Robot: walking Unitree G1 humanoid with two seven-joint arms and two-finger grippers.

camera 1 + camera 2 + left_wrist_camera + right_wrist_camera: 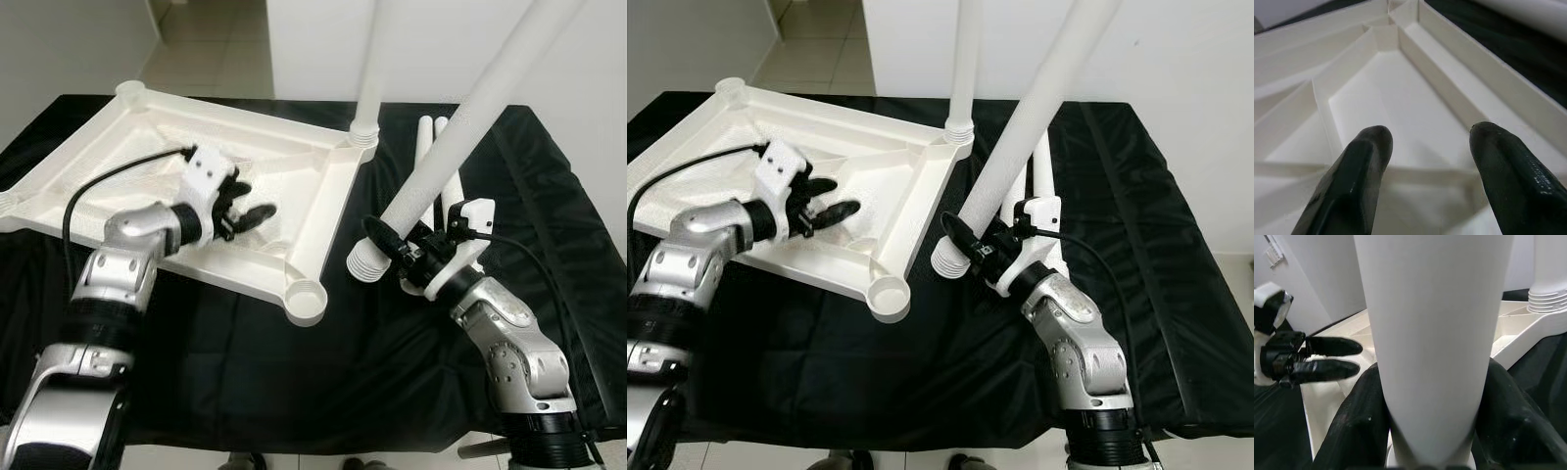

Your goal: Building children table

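Gripping the stiff, light-looking table leg [460,147] near its ribbed end, the right hand [423,257] should hold; the left hand [240,206] moves open over the rigid tabletop [323,196].

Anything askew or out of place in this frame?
Nothing damaged. The upside-down tabletop has one leg fitted; the right tool holds another leg tilted, its threaded end beside the near corner socket.

Both upright table legs run off the top edge: held leg [460,137] and socketed leg [370,69]. Spare legs [431,137] at bench far edge mostly hidden behind held leg; count unclear. Tabletop [118,147] left corner cropped.
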